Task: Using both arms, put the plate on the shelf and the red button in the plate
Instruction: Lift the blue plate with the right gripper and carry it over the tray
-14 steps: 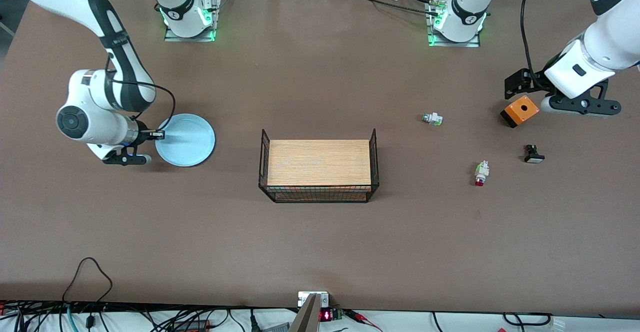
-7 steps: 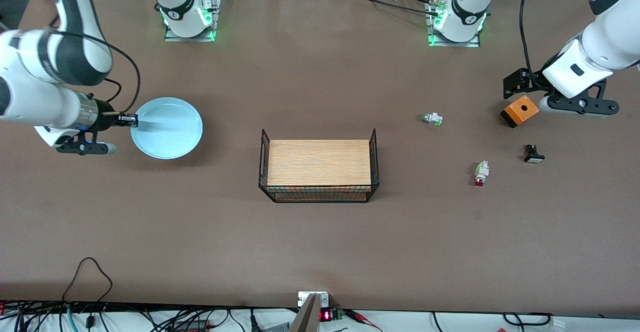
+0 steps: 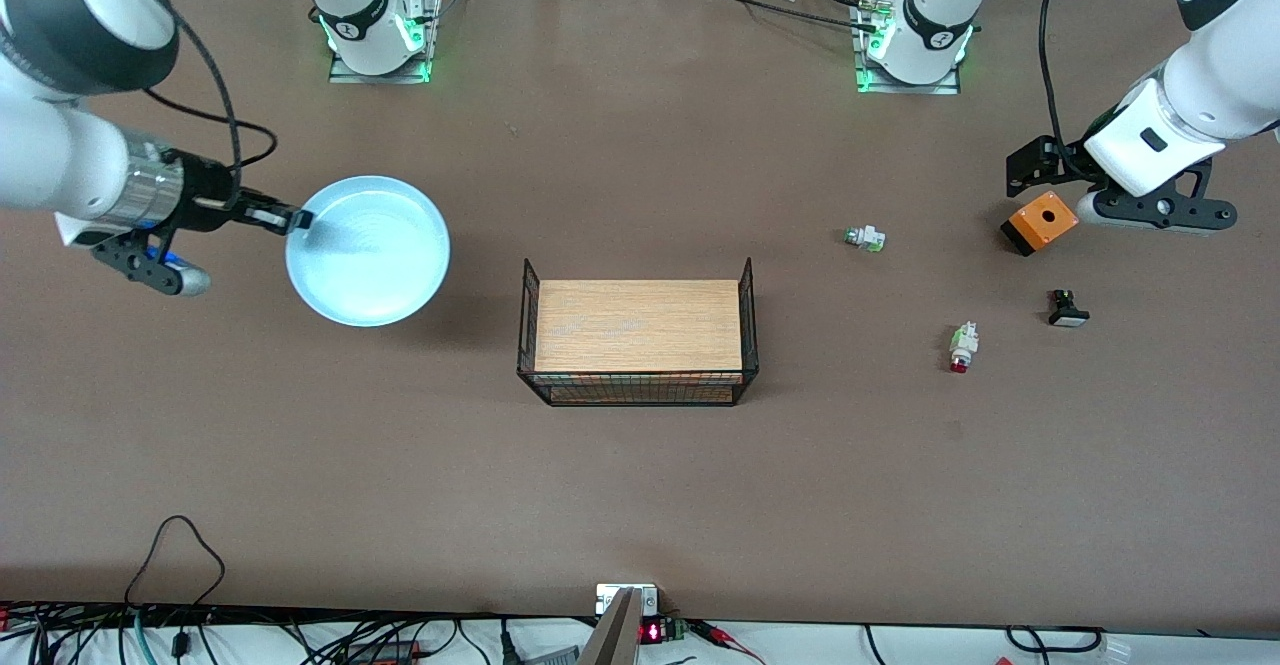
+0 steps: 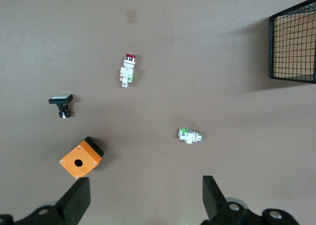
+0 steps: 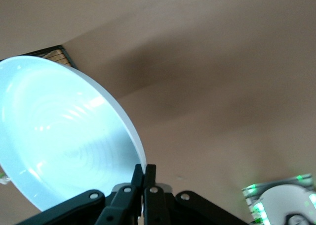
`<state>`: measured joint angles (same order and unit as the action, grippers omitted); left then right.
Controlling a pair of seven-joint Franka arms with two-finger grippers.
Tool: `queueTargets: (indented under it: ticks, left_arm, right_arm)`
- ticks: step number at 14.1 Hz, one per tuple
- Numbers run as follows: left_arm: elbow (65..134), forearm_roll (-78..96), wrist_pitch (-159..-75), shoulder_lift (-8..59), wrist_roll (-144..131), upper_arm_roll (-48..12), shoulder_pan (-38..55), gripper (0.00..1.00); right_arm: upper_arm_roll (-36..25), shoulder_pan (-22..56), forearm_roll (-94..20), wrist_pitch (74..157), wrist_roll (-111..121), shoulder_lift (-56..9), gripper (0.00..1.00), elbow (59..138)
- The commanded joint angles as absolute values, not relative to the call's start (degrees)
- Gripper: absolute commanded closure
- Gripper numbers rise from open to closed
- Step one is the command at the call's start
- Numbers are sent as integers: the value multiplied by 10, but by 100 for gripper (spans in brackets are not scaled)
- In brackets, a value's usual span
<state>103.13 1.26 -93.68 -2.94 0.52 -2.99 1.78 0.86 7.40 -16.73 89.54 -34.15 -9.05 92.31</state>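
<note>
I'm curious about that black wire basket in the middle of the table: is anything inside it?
Inside the black wire basket only a light wooden board shows, filling its floor. Nothing lies on the board. What is under the board cannot be seen.

one plate [image 3: 368, 251], one basket [image 3: 637, 342], three buttons [image 3: 962, 346], one orange box [image 3: 1040, 222].
</note>
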Motion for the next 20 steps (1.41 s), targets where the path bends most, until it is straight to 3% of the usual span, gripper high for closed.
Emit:
queueTargets:
  ticks: [1,5,10,20]
  left_arm:
    - [1022,17,-923,-31,18,-31,16,0]
    - [1022,16,-923,-31,18,-31,16,0]
    - [1022,17,-922,-31,18,-31,17,0]
    - [1021,17,-921,-31,18,-32,17,0]
  right_arm:
    - [6,134,-179,882,-461,-105,100,878]
    - [5,218,-178,907,-605,-144,100,832]
    - [5,290,-181,1001,-734,-202,100,804]
    - [2,339,-180,1051,-760,-261,100,805]
